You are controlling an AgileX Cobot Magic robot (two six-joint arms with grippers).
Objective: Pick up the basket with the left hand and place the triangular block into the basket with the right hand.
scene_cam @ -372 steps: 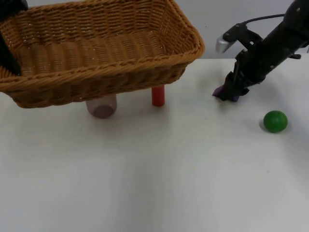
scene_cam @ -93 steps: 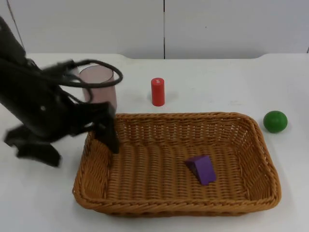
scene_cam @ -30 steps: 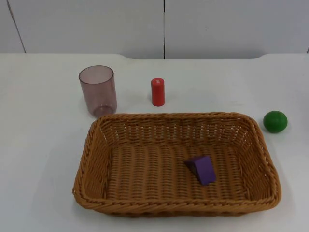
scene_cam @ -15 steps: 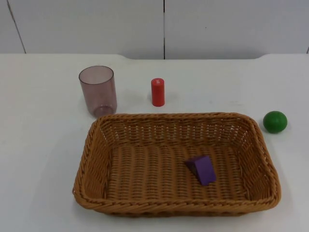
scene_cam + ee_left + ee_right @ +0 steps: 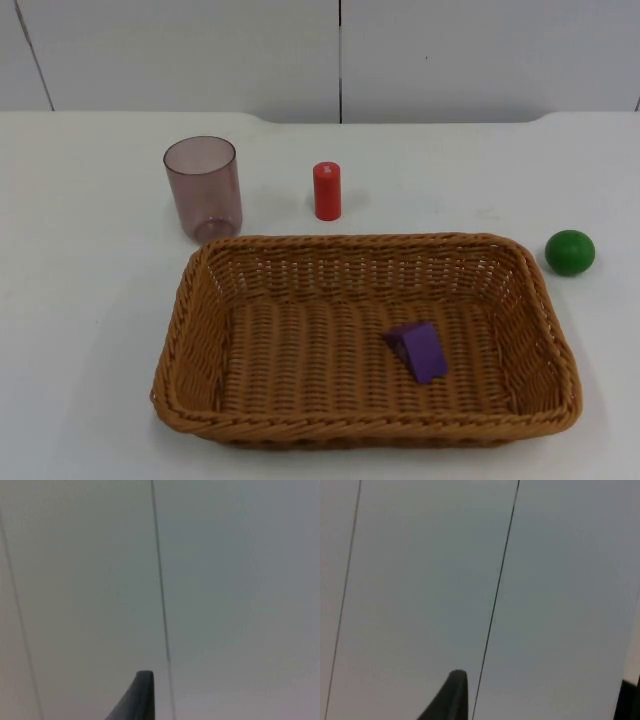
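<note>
Away from both grippers, basket (image 5: 200,330) is sitting on table (image 5: 80,300), block (image 5: 420,350) lying inside, so placing looks done. Both arms are waiting, facing wall (image 5: 225,580); both grippers empty; open or closed, cannot tell.

rectangular woven wicker basket (image 5: 200,330), tan-brown, resting flat on the white table, open side up, long side across the top view. small purple triangular block (image 5: 418,350) lying inside on the basket floor, right of centre, apart from the walls.
</note>
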